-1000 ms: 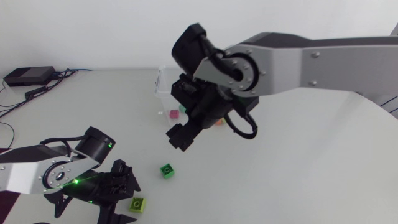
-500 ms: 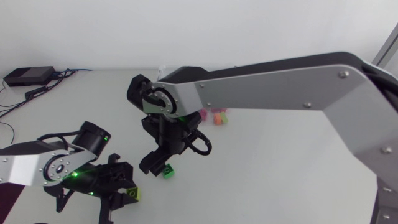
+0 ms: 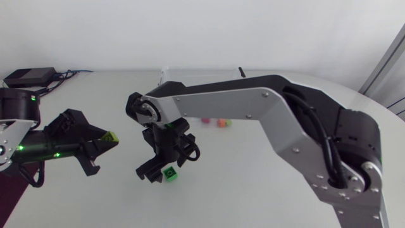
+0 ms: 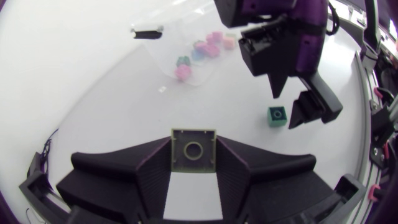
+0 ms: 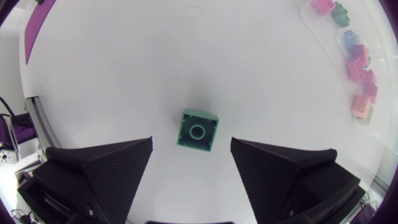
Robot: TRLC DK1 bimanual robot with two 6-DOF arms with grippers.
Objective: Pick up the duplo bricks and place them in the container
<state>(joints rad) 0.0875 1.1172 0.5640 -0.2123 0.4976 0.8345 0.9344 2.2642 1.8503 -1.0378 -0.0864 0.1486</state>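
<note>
Both arms over the white tabletop [image 3: 76, 95].
Silver-grey left arm [image 3: 12, 136]: matte black left gripper [image 4: 194, 146] clamps a yellow-green square plastic brick [image 3: 112, 135]. Right arm [image 3: 253, 107] extends past the middle, right gripper [image 5: 191, 142] pointing down, fingers [image 5: 99, 174] spread.

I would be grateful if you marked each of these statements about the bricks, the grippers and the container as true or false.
1. The left gripper is shut on a yellow-green brick. True.
2. The right gripper is shut on the green brick. False: it is open, and its fingers stand clear of the brick on either side.
3. The green brick lies in the container. False: it sits on the table, apart from the container.
4. The container holds several bricks. True.
</note>
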